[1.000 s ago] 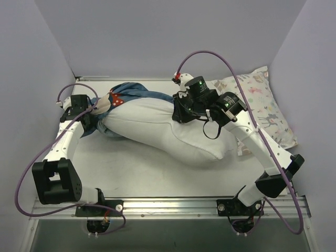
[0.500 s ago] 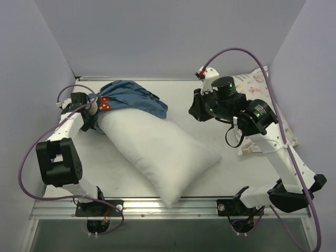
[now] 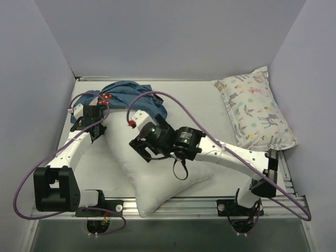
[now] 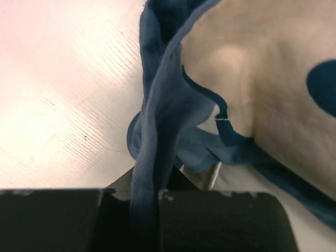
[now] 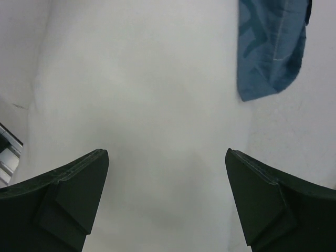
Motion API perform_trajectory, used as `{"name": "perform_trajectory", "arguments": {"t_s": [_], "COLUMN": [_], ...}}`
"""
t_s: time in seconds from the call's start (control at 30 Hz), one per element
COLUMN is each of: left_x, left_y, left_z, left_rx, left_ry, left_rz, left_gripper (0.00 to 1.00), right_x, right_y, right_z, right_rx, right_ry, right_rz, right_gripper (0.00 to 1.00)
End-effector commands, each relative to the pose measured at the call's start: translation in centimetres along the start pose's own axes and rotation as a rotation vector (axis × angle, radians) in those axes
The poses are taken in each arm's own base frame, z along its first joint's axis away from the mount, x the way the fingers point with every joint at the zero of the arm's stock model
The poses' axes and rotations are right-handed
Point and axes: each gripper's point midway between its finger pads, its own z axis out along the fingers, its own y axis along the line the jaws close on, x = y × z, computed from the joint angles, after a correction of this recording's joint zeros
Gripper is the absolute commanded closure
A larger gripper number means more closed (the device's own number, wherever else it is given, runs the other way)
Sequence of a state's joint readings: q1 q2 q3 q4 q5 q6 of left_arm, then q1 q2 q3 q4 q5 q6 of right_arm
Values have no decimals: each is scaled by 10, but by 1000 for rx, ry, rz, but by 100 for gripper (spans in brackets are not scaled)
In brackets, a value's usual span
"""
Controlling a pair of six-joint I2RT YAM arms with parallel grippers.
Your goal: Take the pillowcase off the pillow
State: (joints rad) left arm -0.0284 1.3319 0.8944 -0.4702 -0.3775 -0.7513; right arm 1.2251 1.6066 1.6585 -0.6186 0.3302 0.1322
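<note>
Pillow [image 3: 157, 168] is lying on the bench [image 3: 220, 105], far corner meeting the bunched pillowcase [image 3: 128, 94] back-left. Right hand [image 5: 167, 153] is hovering spread above; left hand [image 4: 146, 191] is pinching the pillowcase edge, and a snag could be dragging the pillow along.

Setting: robot laboratory test cell.
Enclosure: plain grey panel walls [image 3: 173, 37] closing three sides of a white tabletop [image 3: 220, 110].
Mounting: aluminium rail [image 3: 173, 205] along the near edge, left arm [image 3: 68, 150] and right arm [image 3: 231, 154] bolted there.
Wiring: exposed purple cables [image 3: 156, 93] looped along both arms.
</note>
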Motion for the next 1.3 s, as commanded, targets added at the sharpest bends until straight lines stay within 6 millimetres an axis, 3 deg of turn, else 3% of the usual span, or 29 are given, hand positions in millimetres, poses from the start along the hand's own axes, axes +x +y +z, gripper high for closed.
{"name": "perform_trajectory", "arguments": {"t_s": [0.0,0.03,0.1,0.13,0.17,0.2,0.3,0.37,0.43,0.47,0.5,0.57,0.6,0.67,0.7,0.73,0.8,0.83,0.9,0.93,1.0,1.03,1.1,1.13,1.17,1.23,1.27], "left_x": [-13,-12,-11,-12,-10,-11,-15,-19,-27,-31,-38,-55,-67,-85,-94,-109,-123,-133,-137,-136,-130,-124,-104,-97,-82,-62,-56], "left_y": [-16,-15,-16,-17,-16,-16,-16,-17,-20,-20,-21,-21,-21,-18,-13,-16,-14,-18,-22,-28,-41,-45,-55,-57,-58,-74,-76], "left_z": [-14,-16,-18,-21,-21,-21,-25,-29,-36,-40,-47,-65,-76,-98,-108,-127,-145,-159,-165,-164,-158,-153,-142,-135,-127,-125,-122], "left_rx": [94,99,108,118,119,121,124,131,145,150,156,179,179,194,175,201,208,232,240,249,266,271,278,261,248,265,257], "left_ry": [-55,-54,-55,-60,-58,-60,-70,-83,-101,-112,-129,-185,-223,-283,-312,-361,-411,-436,-437,-427,-398,-377,-333,-320,-300,-294,-293], "left_rz": [-32,-32,-32,-33,-32,-29,-28,-30,-36,-36,-27,-37,-27,-26,-6,-12,11,8,36,51,85,104,152,169,197,247,260], "left_gripper": [100,100,100,100,100,100,100,100,100,100,100,100,100,100,100,100,100,100,100,100,100,100,100,100,100,100,100], "right_x": [-32,-29,-33,-28,-25,-10,24,47,55,58,46,31,10,-9,-33,-41,-63,-68,-72,-64,-53,-30,-12,16,34,58,82], "right_y": [10,32,46,56,54,57,51,36,26,17,11,12,10,34,32,52,49,43,25,2,-21,-42,-53,-55,-73,-88,-102], "right_z": [-1,9,18,34,42,64,95,111,114,112,97,78,54,25,-3,-24,-62,-69,-76,-62,-48,-26,-10,8,25,46,60], "right_rx": [160,158,173,192,233,255,237,236,222,231,216,148,91,-125,-207,-375,-483,-529,-548,-508,-479,-435,-442,-440,-418,-398,-343], "right_ry": [-119,-107,-106,-78,-60,-3,110,184,217,228,195,156,94,46,-38,-55,-145,-152,-164,-137,-105,-47,-22,50,87,128,174], "right_rz": [-29,-72,-97,-117,-124,-145,-113,-77,-47,-31,-2,18,41,81,130,150,196,247,311,372,451,512,579,628,714,787,838], "right_gripper": [0,0,0,0,0,0,0,5,45,73,100,100,100,100,100,100,100,100,100,100,100,100,100,100,100,100,96]}}
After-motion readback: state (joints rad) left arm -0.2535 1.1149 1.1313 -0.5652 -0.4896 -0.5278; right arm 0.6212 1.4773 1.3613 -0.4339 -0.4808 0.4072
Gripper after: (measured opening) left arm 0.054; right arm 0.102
